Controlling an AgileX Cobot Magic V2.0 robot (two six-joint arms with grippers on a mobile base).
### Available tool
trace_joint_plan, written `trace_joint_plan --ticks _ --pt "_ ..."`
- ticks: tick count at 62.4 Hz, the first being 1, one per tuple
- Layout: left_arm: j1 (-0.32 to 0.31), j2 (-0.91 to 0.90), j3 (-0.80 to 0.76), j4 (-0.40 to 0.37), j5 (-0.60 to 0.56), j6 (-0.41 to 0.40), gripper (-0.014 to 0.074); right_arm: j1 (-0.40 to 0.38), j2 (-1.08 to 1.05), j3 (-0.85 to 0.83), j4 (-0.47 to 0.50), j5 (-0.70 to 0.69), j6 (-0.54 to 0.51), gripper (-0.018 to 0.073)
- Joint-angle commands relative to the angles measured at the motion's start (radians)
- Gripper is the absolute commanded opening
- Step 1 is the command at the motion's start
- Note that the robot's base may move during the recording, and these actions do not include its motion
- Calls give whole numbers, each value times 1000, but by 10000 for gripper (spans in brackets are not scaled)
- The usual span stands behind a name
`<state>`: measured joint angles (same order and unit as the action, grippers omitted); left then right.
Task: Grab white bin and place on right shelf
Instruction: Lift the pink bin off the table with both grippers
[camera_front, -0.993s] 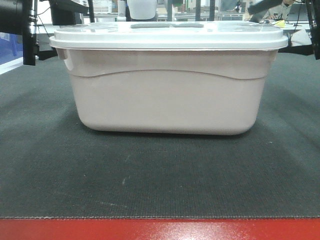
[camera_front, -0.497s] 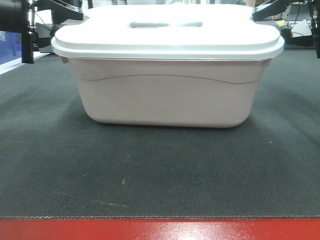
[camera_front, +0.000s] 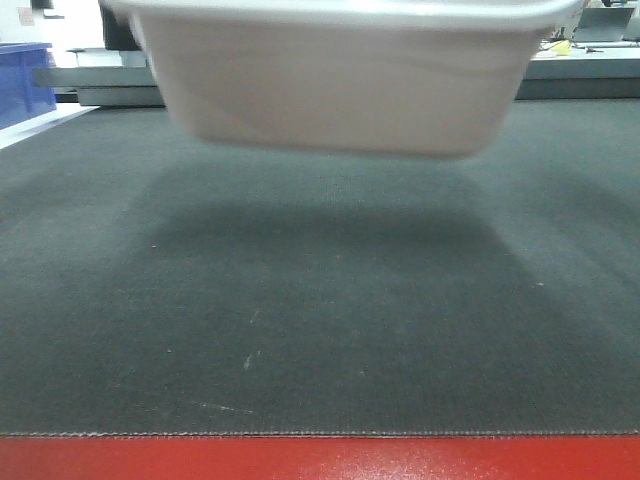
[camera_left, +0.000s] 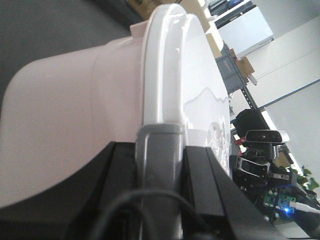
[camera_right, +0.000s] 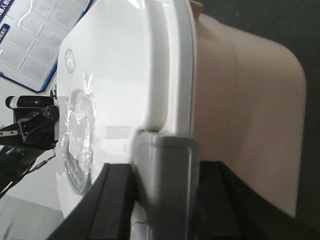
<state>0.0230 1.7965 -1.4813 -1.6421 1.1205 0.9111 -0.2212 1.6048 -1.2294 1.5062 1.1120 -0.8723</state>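
The white bin (camera_front: 340, 85) hangs clear of the mat (camera_front: 320, 330) at 12 o'clock, front view; left gripper (camera_left: 159, 150) and right gripper (camera_right: 165, 170) each clamp its rim. I'd move both arms evenly, level, lest it slips

We see the bin (camera_front: 340, 85) hanging above the far half of the mat (camera_front: 320, 330), clear of it. Our left gripper (camera_left: 159, 150) clamps its rim at one end, our right gripper (camera_right: 165, 165) the other. A crate (camera_front: 20, 85) sits beyond the mat's far left corner.
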Motion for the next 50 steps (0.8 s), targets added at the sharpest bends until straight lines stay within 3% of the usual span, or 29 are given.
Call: trace_joint_plan --ticks 1,20,50 --pt "-58 -106 -58 -79 196 14 -125 17 -106 -31 131 222 -19 52" --pt "-106 -227 -73 -79 194 14 -125 17 -232 -31 162 222 -19 52" --pt "-107 -278 -73 -75 194 14 -125 17 -293 -31 165 218 -19 52"
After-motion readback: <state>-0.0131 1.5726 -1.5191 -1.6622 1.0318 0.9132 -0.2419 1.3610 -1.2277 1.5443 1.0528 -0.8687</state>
